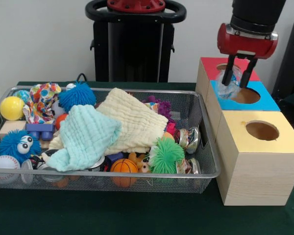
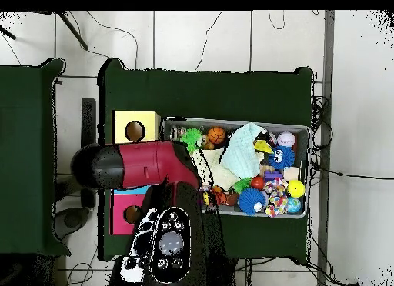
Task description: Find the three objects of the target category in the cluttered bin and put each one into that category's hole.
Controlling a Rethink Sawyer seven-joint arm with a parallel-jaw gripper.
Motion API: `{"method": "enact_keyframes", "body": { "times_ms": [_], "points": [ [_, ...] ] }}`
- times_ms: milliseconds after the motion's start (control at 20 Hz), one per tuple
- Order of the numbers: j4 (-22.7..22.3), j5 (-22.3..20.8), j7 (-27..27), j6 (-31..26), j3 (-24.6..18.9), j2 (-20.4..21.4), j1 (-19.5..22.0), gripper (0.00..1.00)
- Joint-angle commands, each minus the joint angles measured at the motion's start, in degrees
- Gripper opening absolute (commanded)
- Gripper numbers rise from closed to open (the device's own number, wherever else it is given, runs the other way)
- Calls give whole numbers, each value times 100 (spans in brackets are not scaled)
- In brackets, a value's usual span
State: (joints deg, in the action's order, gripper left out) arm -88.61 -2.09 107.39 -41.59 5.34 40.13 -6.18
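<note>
A Sawyer gripper [image 1: 239,78] hovers over the blue box [image 1: 264,102], its jaws closed on a crumpled clear plastic object [image 1: 230,87] above the hole. It looks light, thin and easily crushed, best pinched at a fold. The wire-mesh bin [image 1: 208,147] sits beside the boxes, crowded with toys.

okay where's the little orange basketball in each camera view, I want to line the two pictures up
Front view: the orange basketball lies at the near edge of the wire basket, just left of the green spiky ball.
Overhead view: the basketball lies at the basket's top edge, left of centre, right of the green spiky ball.
Shared landmark: the yellow-topped box beside the basket's end.
</note>
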Motion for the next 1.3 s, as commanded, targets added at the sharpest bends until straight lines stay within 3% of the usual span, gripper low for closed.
{"method": "enact_keyframes", "body": {
  "times_ms": [50,300,550,950,1150,1300],
  "points": [
    [-91,440,1812,90,51,-312,-138,0],
    [53,550,1685,276,35,-580,-107,0],
    [-309,564,1379,592,-92,-637,88,0],
    [-710,243,913,1599,-215,-994,515,0],
    [-970,333,723,1603,-465,-869,713,0],
    [-1162,505,609,1256,-686,-745,867,0]
  ]
}}
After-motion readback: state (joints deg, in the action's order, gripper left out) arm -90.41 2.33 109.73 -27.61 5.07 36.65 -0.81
